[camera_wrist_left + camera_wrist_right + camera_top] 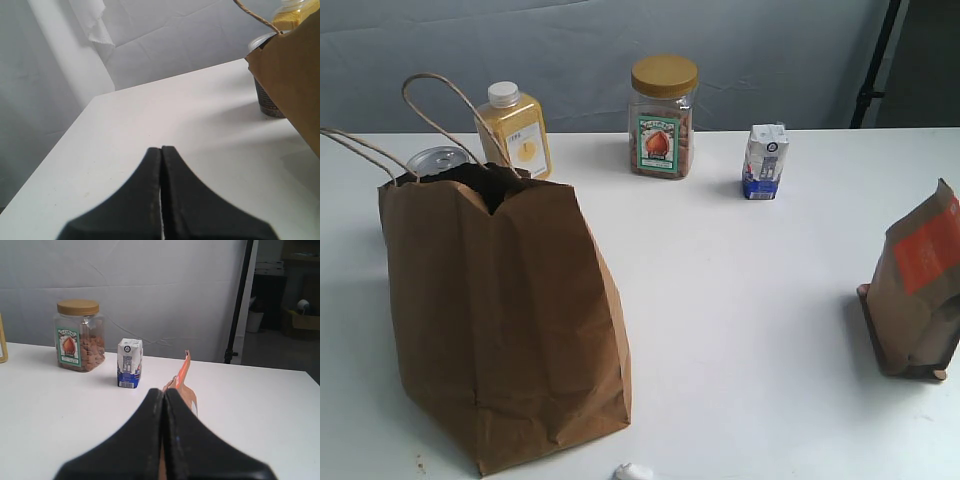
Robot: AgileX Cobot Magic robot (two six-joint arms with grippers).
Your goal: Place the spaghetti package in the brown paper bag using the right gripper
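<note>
Exterior view has the bag standing upright on the white bench, its mouth gaping and its cord handles looping up. Right behind the bag stands a can, and just beside that a juice bottle. Further back and to the bag's right are a nut jar and a small carton. Well off to the bag's right, a brown pouch with an orange label stands on end. The spaghetti pack shows in no view; whether it lies inside the bag I cannot tell. The left pincer is closed tight, its fingers pressed together with nothing between them, well above the bench near the bag's side. The right pincer is likewise clamped on nothing, pointing at the pouch, well apart from the bag.
</note>
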